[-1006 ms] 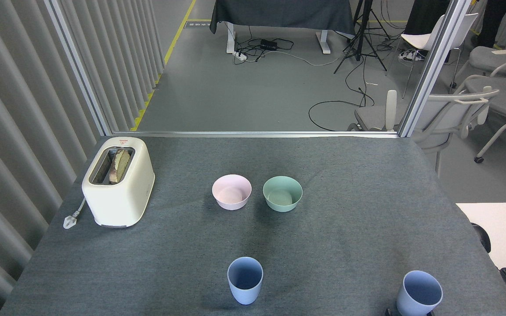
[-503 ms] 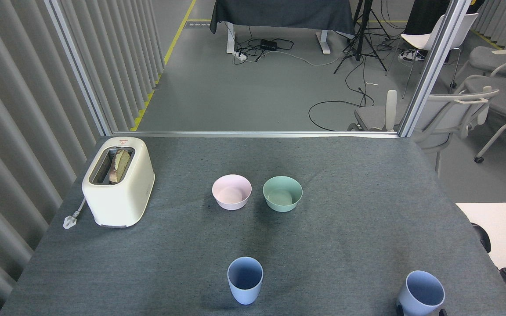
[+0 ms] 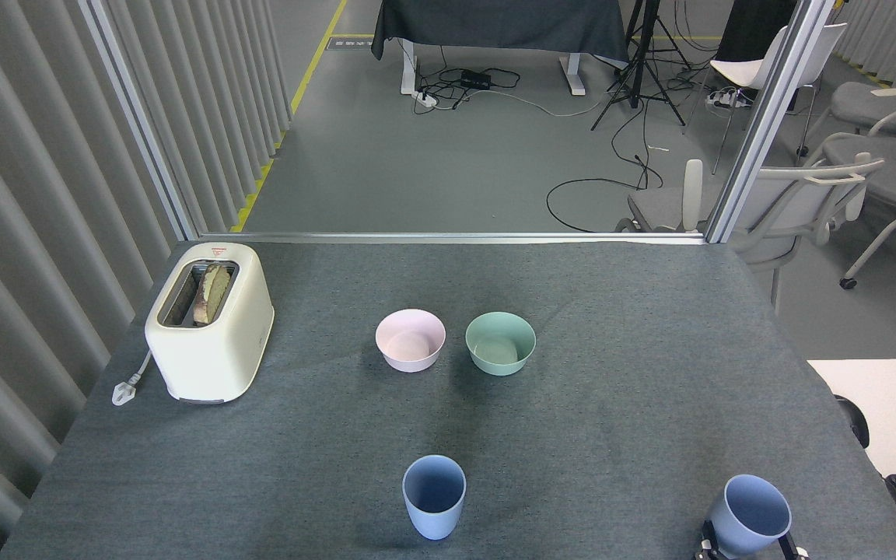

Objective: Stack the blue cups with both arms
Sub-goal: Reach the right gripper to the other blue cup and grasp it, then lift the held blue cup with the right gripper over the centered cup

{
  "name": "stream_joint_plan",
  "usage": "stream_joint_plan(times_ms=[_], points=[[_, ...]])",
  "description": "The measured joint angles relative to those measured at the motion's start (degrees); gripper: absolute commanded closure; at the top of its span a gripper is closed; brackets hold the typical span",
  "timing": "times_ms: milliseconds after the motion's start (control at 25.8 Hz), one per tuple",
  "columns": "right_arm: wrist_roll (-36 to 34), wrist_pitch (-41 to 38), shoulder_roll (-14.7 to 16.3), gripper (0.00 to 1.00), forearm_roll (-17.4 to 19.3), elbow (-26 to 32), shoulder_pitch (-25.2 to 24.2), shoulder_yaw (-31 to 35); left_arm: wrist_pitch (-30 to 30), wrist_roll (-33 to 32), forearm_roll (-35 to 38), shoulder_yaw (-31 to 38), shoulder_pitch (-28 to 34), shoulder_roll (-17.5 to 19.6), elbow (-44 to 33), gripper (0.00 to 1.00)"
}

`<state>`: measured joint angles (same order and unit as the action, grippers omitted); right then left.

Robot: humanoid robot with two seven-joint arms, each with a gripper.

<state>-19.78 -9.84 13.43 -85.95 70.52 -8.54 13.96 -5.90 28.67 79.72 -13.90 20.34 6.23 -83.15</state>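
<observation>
Two blue cups are on the grey worktop [image 3: 635, 327] right now, and you're clearly in the pick-up step for one of them. The right-hand blue cup [image 3: 751, 515] sits near the bottom right corner, tipped a bit with its mouth leaning toward the right, and the right gripper [image 3: 747, 551] is poking up from the bottom edge with a prong on either side of the cup's base. Looks to me like it's still open around the cup and hasn't gripped it yet, though the base is cut off by the frame edge so I can't see how it sits. The other blue cup [image 3: 434, 496] is standing upright, mouth up, near the front edge around the middle, well apart from the right-hand one and with nothing touching it. Your left gripper isn't visible anywhere, so no telling whether it's apart or together. My read on what's next: you need to grip the right-hand cup, carry it leftward over the standing one, get it level again so its base points straight down, line up the tapered base with the open mouth and lower it in. Ideally bring the left arm in to steady the standing cup, since it's light plastic and could tip or skid on contact. The pink bowl [image 3: 410, 340], mint-green bowl [image 3: 500, 343] and toaster [image 3: 209, 330] are further back, out of your path.
</observation>
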Motion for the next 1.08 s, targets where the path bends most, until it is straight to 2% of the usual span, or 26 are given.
stream_joint_plan(times_ms=[426, 542, 619, 697, 890, 968, 1084], points=[[0.29, -0.10, 0.12, 0.01, -0.18, -2.09, 3.15, -0.11, -0.01, 0.00, 0.00, 0.02, -0.02, -0.02, 0.00, 0.00], [0.50, -0.10, 0.12, 0.11, -0.39, -2.22, 3.62, -0.78, -0.05, 0.00, 0.00, 0.02, 0.00, -0.01, 0.00, 0.00], [0.55, -0.10, 0.12, 0.25, -0.47, -2.29, 3.85, -1.40, -0.13, 0.00, 0.00, 0.01, 0.01, -0.02, 0.00, 0.00], [0.28, -0.02, 0.12, 0.31, -0.54, -2.23, 3.93, -1.80, -0.16, -0.01, 0.00, 0.02, 0.00, -0.03, 0.00, 0.00], [-0.08, 0.19, 0.02, 0.37, -0.52, -1.55, 5.15, -2.09, -0.21, -0.02, 0.00, 0.01, 0.01, -0.05, 0.00, 0.00], [-0.21, 0.44, -0.34, 0.41, -0.60, -1.55, 7.50, -2.37, -0.24, -0.02, 0.00, 0.01, 0.03, -0.17, 0.00, 0.00], [1.72, 1.47, -1.22, 0.41, -0.79, -1.65, 12.55, -5.27, -0.26, -0.02, 0.00, 0.00, 0.04, -0.33, 0.00, 0.00]])
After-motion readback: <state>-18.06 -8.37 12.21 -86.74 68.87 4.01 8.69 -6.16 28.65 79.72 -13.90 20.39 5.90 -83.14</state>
